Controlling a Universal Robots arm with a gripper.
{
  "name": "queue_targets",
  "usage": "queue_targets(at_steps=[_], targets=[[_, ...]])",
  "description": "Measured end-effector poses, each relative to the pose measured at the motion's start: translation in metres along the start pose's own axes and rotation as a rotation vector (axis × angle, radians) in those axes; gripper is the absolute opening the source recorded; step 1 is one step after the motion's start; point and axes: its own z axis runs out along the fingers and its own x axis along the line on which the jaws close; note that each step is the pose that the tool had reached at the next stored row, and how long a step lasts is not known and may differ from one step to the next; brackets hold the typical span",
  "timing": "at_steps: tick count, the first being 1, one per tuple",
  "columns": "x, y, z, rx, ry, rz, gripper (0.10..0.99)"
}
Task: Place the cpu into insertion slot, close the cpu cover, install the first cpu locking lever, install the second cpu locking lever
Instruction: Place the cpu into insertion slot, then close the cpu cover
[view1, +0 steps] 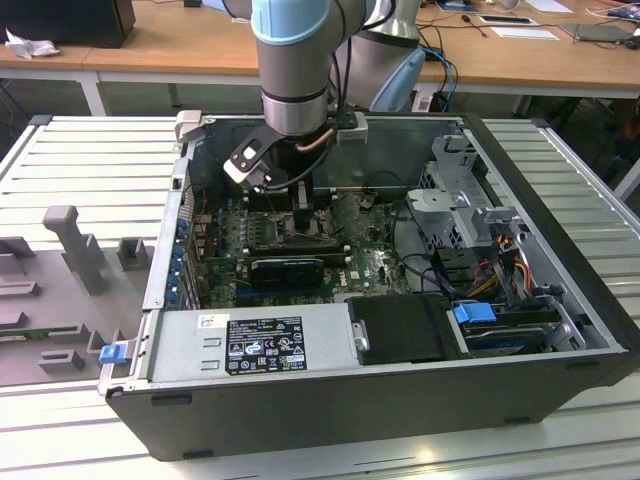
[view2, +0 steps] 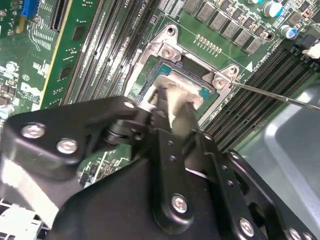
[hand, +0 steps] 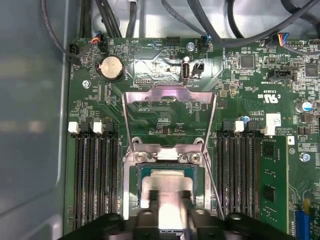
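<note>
The tool (hand: 168, 204) is part open above the cpu (hand: 167, 182), which lies at the insertion slot (hand: 200, 192) — seating cannot be confirmed. The cpu cover (hand: 170, 95) lies open. The chip is judged light, rigid, slick-topped and fragile underneath — grip the side edges only.

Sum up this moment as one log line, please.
gripper: part open above cpu | cpu: at insertion slot | cpu cover: open
</note>
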Motion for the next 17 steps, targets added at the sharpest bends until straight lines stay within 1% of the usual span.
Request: queue_targets(at_steps=[3, 7, 9, 11, 13, 14, 15, 16, 17], targets=[[0.0001, 0.0003, -0.0029, 0.001, 0.0003, 0.000, 0.106], [0.0002, 0.0006, -0.0074, 0.001, -0.0003, 0.000, 0.106], [0.0002, 0.0010, -0.0115, 0.001, -0.0003, 0.000, 0.106], [0.0003, 0.0012, -0.0134, 0.001, -0.0001, 0.000, 0.106], [0.0003, 0.0018, -0.0135, 0.002, 0.0000, 0.000, 0.106], [0.0003, 0.0046, -0.0134, 0.005, -0.0003, 0.000, 0.106], [0.0002, 0.0115, -0.0128, 0.008, -0.0002, 0.001, 0.106], [0.0002, 0.0145, -0.0123, 0.008, -0.0002, 0.001, 0.106], [0.0002, 0.0150, -0.0123, 0.009, -0.0002, 0.001, 0.106]])
